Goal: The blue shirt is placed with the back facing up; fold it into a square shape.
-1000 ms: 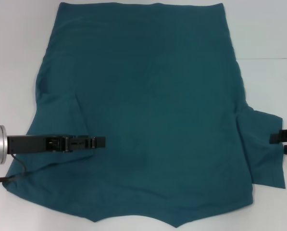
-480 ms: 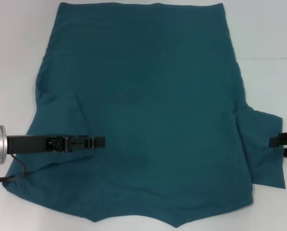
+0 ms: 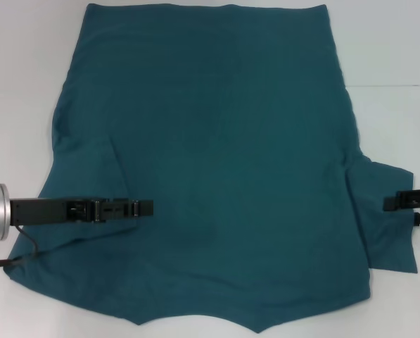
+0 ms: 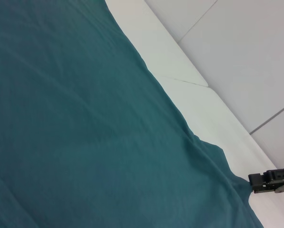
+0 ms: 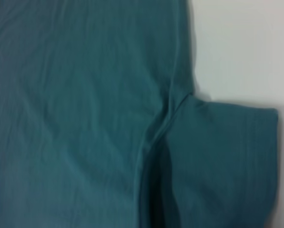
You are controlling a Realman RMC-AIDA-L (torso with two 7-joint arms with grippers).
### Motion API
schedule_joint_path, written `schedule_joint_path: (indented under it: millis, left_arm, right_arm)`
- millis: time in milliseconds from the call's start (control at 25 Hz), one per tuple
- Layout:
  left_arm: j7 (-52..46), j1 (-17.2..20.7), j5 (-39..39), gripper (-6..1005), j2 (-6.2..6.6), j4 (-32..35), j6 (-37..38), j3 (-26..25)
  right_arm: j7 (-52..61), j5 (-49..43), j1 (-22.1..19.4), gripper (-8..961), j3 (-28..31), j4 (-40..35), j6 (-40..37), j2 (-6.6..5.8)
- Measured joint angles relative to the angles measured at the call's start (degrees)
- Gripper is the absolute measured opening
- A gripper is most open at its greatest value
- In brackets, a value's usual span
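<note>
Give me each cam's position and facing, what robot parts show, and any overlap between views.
Head view: on the robot's head, looking forward and down at the blue shirt spread on the white table; left gripper over the shirt, right gripper at the right sleeve.
Left wrist view: on the left wrist, looking across the shirt; own fingers absent, the right gripper shows far off.
Right wrist view: on the right wrist, looking down on the right sleeve; no robot parts.
Shared: all see the shirt; head and left wrist both see the right gripper.
</note>
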Motion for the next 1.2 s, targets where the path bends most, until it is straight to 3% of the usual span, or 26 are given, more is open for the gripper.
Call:
schedule_joint_path:
  millis: [640,1200]
  left_arm:
    - [0.0,0.0,0.0,793,-0.09,0.0,-0.7,0.0]
    - [0.0,0.1,0.0,793,-0.09,0.0,-0.9,0.0]
  right_arm:
    - [-2.6,0.4,2.4,700,0.4,0.5,1.2,1.54]
    - [-3.8,-0.2,2.3,701,-0.2,-0.2,1.7,1.16]
